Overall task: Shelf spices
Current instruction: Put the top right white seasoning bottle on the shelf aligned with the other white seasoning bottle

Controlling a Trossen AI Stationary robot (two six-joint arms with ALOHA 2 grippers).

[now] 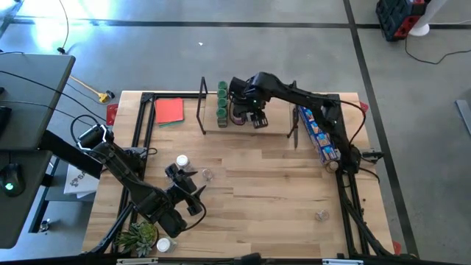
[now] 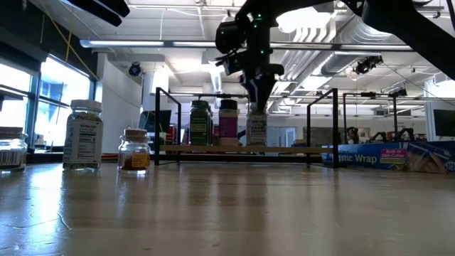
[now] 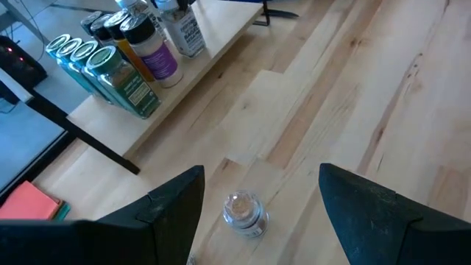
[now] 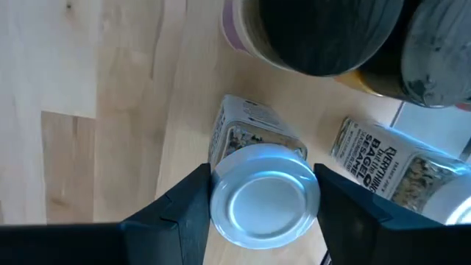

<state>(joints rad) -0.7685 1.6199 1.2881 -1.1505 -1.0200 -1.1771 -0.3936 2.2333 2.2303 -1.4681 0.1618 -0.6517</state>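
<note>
While the right gripper (image 4: 259, 202) is clamped on an upright white-lidded jar (image 4: 265, 193) over the shelf (image 1: 276, 126), release straight up is needed; left gripper (image 3: 261, 199) is held open.

Shelf (image 1: 250, 126) along far edge of table (image 1: 280, 191), at centre. On the shelf's left end: a cluster of jars (image 1: 222, 102), with further jars (image 2: 228, 122) just right of them. Right gripper (image 1: 259, 120) is over the shelf, right of that cluster, its fingers either side of a jar (image 4: 265, 193) standing on the board. Flat square (image 1: 169, 110) left of shelf. Long packet (image 1: 318, 132) right of shelf. Left gripper (image 1: 193, 193) near left, above table, a small jar (image 3: 244, 211) on the table beyond its fingers. Plant (image 1: 138, 237) at near left corner.
</note>
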